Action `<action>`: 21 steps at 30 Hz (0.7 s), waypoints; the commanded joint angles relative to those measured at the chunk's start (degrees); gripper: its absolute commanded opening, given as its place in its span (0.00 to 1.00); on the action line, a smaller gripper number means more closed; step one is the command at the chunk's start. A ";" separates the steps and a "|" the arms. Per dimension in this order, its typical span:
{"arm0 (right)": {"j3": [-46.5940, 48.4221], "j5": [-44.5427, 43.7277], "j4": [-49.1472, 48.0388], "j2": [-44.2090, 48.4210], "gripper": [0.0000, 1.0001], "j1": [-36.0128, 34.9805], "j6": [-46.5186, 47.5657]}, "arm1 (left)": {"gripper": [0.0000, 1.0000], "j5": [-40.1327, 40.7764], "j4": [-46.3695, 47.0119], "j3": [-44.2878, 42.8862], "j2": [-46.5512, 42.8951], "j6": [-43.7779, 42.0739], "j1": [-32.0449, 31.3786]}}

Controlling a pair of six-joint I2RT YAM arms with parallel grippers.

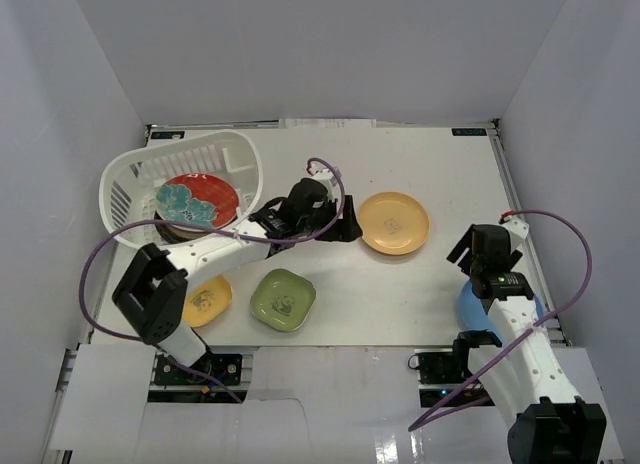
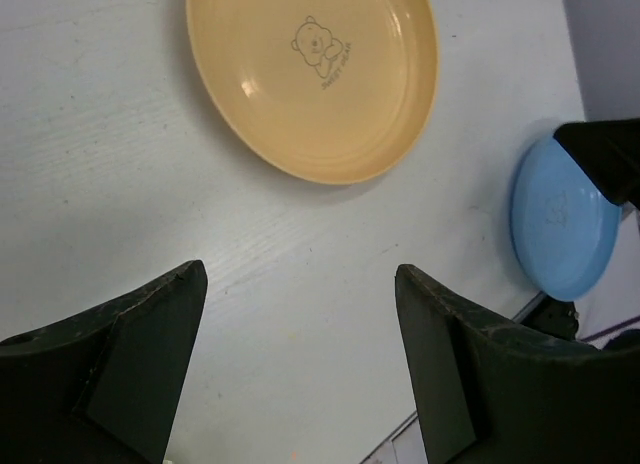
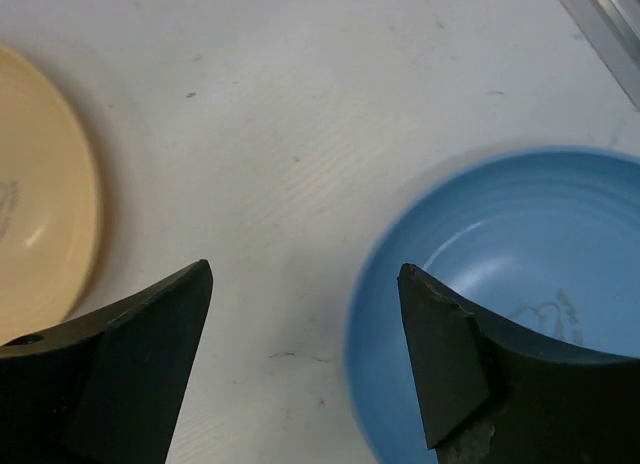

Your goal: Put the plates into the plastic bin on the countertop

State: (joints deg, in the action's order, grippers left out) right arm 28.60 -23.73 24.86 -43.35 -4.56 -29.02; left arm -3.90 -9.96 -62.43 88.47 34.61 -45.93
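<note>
The round orange-yellow plate point(image 1: 395, 222) lies flat at three o'clock on the white worktop point(image 1: 400, 294). I'd judge it light, stiff and slick, best pinched at its raised rim. On the left gripper point(image 2: 300, 354) and right gripper point(image 3: 305, 354) the jaws stand apart, empty.

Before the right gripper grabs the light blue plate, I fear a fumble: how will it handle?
The light blue plate looks rigid and smooth, so probably slippery when pinched. Lying flat with a shallow rim, it should slide, not tip, if pushed. Near the countertop edge, a shove might send it off.
</note>
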 commanded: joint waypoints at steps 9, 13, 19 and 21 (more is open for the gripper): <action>-4.07 0.50 -2.34 -9.36 0.82 9.30 -2.18 | 0.87 6.54 1.78 -14.72 18.92 -0.51 -0.47; -5.84 7.28 -6.22 -14.03 0.77 10.62 -2.89 | 0.88 6.45 -0.06 -20.70 25.96 -0.95 -0.39; -6.36 14.22 -11.67 -15.62 0.23 10.62 -1.92 | 0.76 8.12 -1.56 -25.45 32.90 -1.48 -0.12; -6.80 16.76 -13.61 -15.62 0.08 10.62 -1.13 | 0.71 8.47 -2.00 -26.24 34.23 -1.65 0.23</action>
State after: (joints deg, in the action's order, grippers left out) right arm 23.55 -16.40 14.87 -57.78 6.02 -29.28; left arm 2.87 -10.02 -86.19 122.80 33.58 -46.09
